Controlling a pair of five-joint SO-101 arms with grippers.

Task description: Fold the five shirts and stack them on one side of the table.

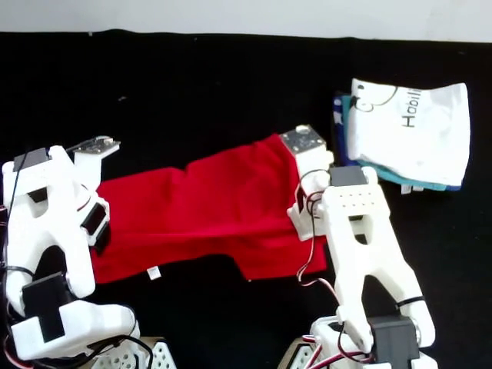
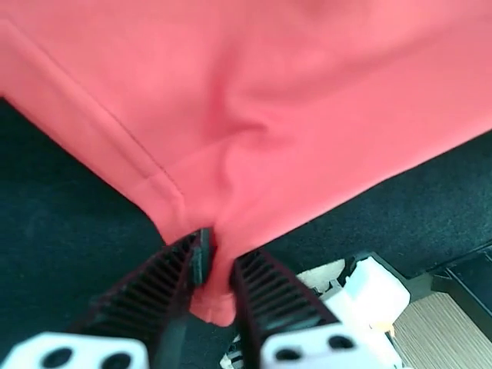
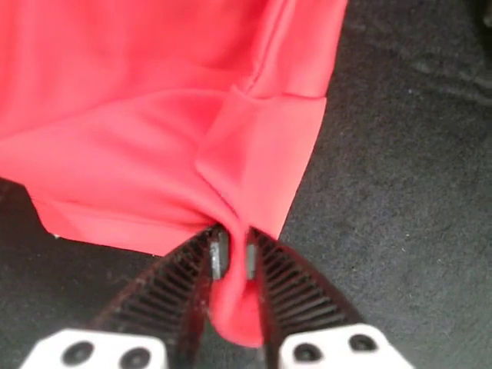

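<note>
Black table — folded stack from above; up close, both jaws pinch red shirt.

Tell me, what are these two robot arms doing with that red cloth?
They are folding shirts. The left gripper and the right gripper are each clamped on an edge of the red shirt, which stretches between them over the black table. Beyond the right arm sits a stack of folded shirts, a white one on top.
</note>
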